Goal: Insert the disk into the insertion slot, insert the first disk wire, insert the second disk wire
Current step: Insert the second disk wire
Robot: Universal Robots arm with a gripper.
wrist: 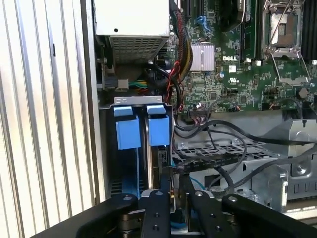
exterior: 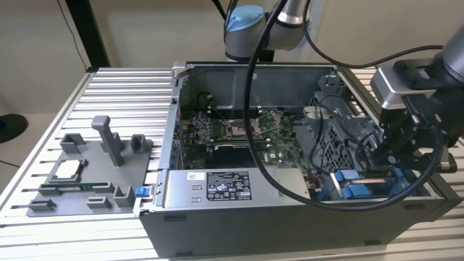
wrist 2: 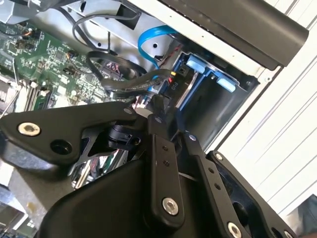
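The gripper (wrist: 171, 186) is lowered into the insertion slot (wrist: 106, 148) at the computer case (exterior: 290, 228) corner, fingers open and holding nothing. The disk (wrist: 159, 131) sits upright in the slot.

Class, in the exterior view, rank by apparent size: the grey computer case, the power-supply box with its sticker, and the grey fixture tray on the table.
1. Computer case, clearly largest.
2. Fixture tray.
3. Power-supply box.
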